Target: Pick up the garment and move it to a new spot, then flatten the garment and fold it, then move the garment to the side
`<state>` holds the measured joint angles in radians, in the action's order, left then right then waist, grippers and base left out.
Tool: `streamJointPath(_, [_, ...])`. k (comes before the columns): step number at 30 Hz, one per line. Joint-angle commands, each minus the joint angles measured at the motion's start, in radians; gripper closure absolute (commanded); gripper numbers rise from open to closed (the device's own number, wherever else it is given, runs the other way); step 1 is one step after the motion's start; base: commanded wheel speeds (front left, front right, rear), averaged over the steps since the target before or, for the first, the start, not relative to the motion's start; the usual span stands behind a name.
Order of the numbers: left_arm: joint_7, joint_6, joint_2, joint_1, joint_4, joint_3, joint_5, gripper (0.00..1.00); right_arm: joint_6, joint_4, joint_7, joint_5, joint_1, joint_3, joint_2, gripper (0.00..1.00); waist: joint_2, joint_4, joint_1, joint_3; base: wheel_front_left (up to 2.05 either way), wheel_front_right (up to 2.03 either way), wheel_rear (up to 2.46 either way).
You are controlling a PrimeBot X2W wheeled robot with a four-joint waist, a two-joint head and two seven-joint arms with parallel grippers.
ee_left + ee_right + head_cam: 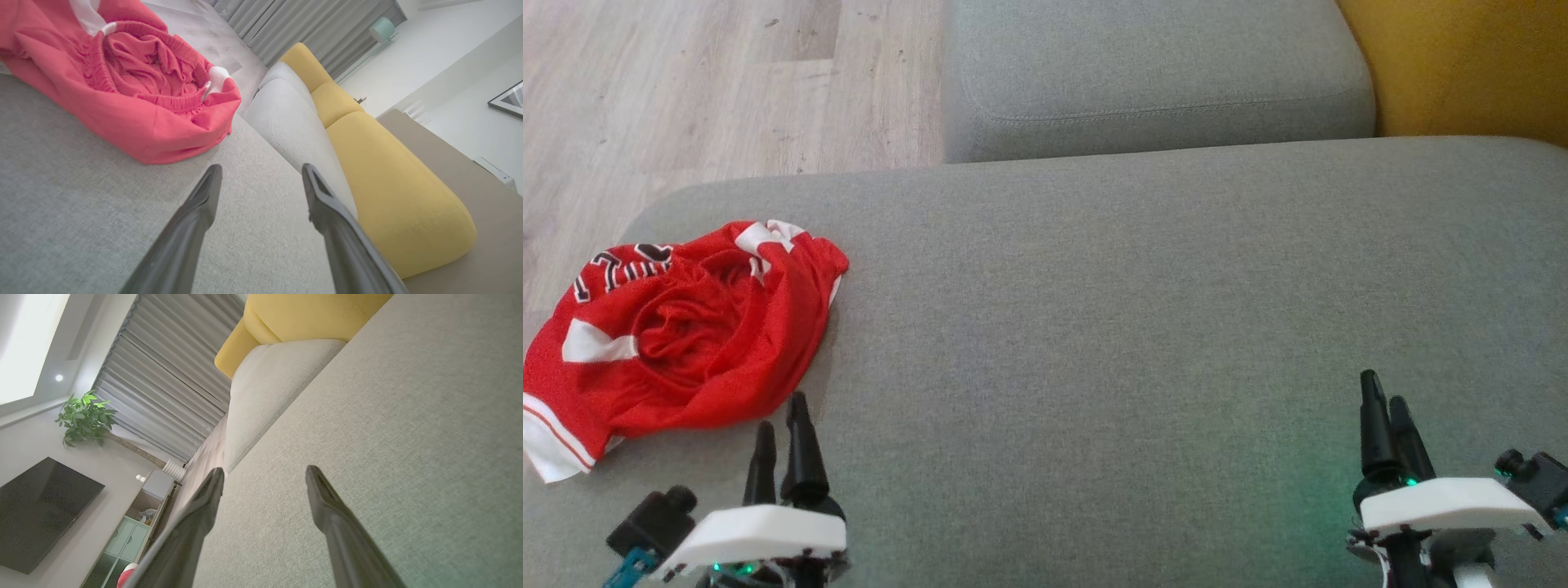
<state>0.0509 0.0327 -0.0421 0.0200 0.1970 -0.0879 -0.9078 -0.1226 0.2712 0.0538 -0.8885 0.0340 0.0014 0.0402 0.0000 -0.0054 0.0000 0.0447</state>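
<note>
Left tool [782,412] wide open, empty, fingers low over grey sofa [1135,310]. Red garment [686,327] crumpled in heap just ahead of its tips, toward its left, not touching. Right tool [1384,388] also wide open, empty, over same sofa; garment well apart, far to its left.
</note>
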Motion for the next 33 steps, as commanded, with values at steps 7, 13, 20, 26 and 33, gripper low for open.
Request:
streamJointPath(7, [0.036, -0.019, -0.005, -0.019, -0.045, -0.011, 0.118, 0.00, -0.004, -0.047, 0.034, 0.128, -0.024, 0.049, 0.006, 0.00, 0.0000, -0.001, 0.0000, 0.007, 0.00, 0.00, 0.00])
streamJointPath(13, [0.051, -0.021, -0.006, -0.012, -0.044, -0.027, 0.183, 0.00, -0.005, -0.045, 0.049, 0.200, -0.026, 0.076, 0.006, 0.00, 0.0000, -0.002, 0.0000, 0.011, 0.00, 0.00, 0.00])
streamJointPath(20, [0.072, -0.024, -0.006, -0.008, -0.052, -0.050, 0.269, 0.00, -0.005, -0.045, 0.070, 0.295, -0.027, 0.103, 0.007, 0.00, 0.0000, -0.001, 0.0000, 0.017, 0.00, 0.00, 0.00])
streamJointPath(26, [0.089, -0.036, -0.006, -0.006, -0.055, -0.067, 0.344, 0.00, -0.005, -0.034, 0.087, 0.365, -0.028, 0.127, 0.007, 0.00, 0.0000, -0.002, 0.0000, 0.024, 0.00, 0.00, 0.00])
streamJointPath(33, [0.110, -0.040, -0.007, -0.003, -0.061, -0.087, 0.434, 0.00, -0.006, -0.038, 0.108, 0.453, -0.026, 0.141, 0.008, 0.00, 0.0000, 0.000, 0.0000, 0.032, 0.00, 0.00, 0.00])
